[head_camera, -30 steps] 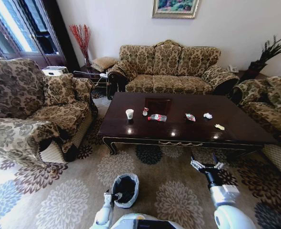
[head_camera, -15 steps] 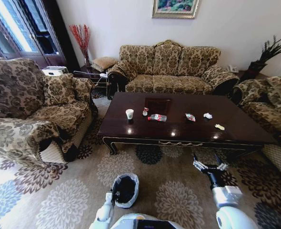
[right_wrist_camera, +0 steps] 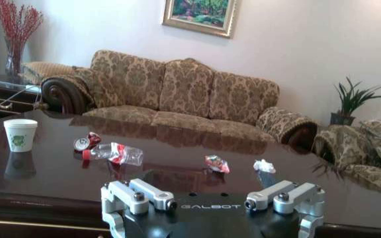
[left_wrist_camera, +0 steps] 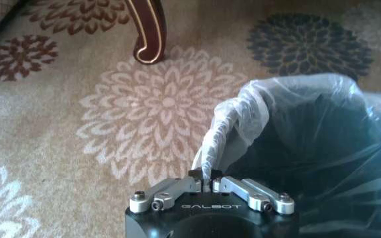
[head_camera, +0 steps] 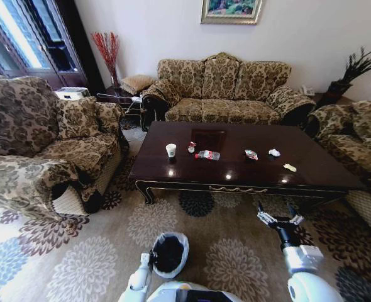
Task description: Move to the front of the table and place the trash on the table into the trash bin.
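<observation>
The dark wooden table (head_camera: 236,173) stands ahead of me, in front of the sofa. The trash lies across its middle: a white paper cup (head_camera: 171,150), a small red-and-white piece (head_camera: 191,147), a clear bottle with a red label (head_camera: 207,155), a colourful wrapper (head_camera: 251,154), a crumpled tissue (head_camera: 274,152) and a yellowish scrap (head_camera: 290,167). My left gripper (head_camera: 145,260) is shut on the white liner of the black trash bin (head_camera: 168,253), which stands on the carpet; the left wrist view shows the pinch (left_wrist_camera: 206,182) on the bag rim (left_wrist_camera: 243,114). My right gripper (head_camera: 278,220) is open and empty, facing the table (right_wrist_camera: 349,198).
An armchair (head_camera: 41,145) flanks the table on the left, another (head_camera: 361,145) on the right, and the sofa (head_camera: 223,88) sits behind. Patterned carpet (head_camera: 110,251) lies between me and the table's carved front edge. A table leg (left_wrist_camera: 147,29) stands near the bin.
The bin and my left gripper have shifted slightly lower and to the right. My right gripper has drifted a little right and down, still open. The table's things have not moved.
</observation>
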